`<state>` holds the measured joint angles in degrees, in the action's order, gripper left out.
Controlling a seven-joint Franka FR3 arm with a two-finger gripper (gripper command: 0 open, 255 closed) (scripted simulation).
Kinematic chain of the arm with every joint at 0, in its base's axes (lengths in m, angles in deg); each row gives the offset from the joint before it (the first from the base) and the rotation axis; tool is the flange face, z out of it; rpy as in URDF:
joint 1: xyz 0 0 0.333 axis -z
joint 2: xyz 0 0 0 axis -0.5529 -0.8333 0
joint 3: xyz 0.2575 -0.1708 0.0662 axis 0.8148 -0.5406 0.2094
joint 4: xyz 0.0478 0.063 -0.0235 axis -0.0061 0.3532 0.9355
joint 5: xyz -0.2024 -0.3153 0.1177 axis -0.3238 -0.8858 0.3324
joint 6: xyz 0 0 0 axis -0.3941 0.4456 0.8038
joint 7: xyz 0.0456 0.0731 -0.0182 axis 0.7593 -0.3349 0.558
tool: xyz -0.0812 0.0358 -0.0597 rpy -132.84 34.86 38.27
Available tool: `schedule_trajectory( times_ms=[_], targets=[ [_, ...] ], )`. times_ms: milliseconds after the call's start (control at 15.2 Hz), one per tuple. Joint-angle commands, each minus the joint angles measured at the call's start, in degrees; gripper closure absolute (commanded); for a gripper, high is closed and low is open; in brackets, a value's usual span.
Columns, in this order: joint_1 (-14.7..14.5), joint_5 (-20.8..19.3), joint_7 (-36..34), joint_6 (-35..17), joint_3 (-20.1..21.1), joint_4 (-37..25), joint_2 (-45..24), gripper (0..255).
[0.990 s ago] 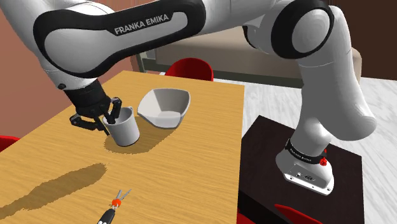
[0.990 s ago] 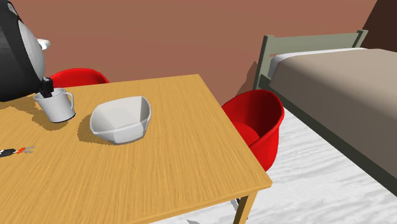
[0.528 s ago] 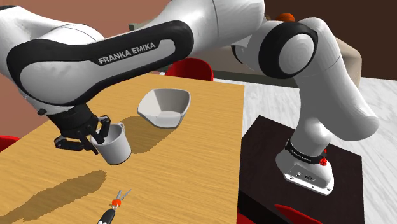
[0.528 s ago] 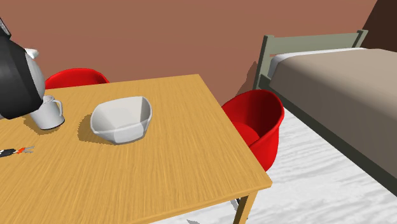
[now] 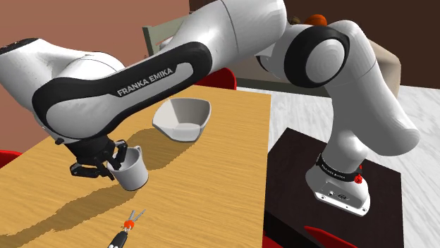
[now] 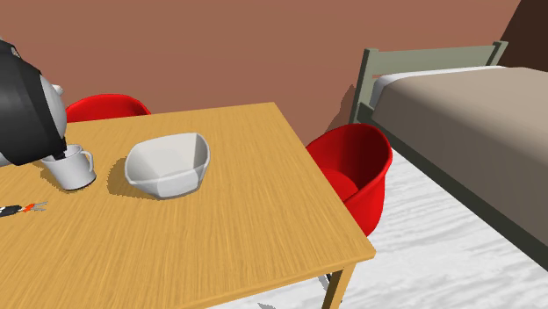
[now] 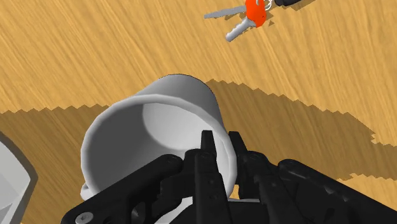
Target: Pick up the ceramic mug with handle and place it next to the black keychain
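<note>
Wrist view looks down my black fingers (image 7: 205, 162), which are pinched on the wall of the white mug (image 7: 156, 124), one finger inside the rim and the other against its outer side, so my gripper (image 7: 217, 147) is holding the mug by its edge. Its open mouth faces the camera and its shadow spreads over the wooden table (image 7: 70, 51) just beside it. Past the mug, apart from it, lies the keychain (image 7: 251, 14): silver keys on an orange-red piece with a black part at the far end. The rim of the white bowl (image 7: 9, 184) shows at the other side of the mug. Seen from the shoulder view, my gripper (image 5: 113, 160) grips the mug (image 5: 134, 170) at its rim and the mug leans. It sits between the bowl (image 5: 183, 118) and the keychain (image 5: 127, 227), touching neither. Whether its base rests on the table (image 5: 211, 190) I cannot tell. Over in the second exterior view the mug (image 6: 72, 167) is just beside the bowl (image 6: 167, 165), handle turned toward it, with the keychain (image 6: 22, 209) nearer the table's (image 6: 246, 211) edge and a red chair (image 6: 356, 171) beyond the corner.
</note>
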<state>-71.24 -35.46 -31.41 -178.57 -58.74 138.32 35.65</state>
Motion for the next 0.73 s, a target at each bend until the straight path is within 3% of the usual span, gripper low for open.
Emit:
schedule_trajectory(
  times_ms=[0,528,594,660],
  targets=[
    [0.0,-0.1,-0.2,-1.4,0.0,1.2,-0.2,255],
    [0.1,-0.1,-0.2,-1.8,0.0,1.5,-0.3,255],
    [0.1,-0.1,-0.2,-1.8,-0.1,1.5,-0.3,0],
    [0.1,-0.1,-0.2,-1.8,-0.1,1.5,-0.3,0]
  ],
)
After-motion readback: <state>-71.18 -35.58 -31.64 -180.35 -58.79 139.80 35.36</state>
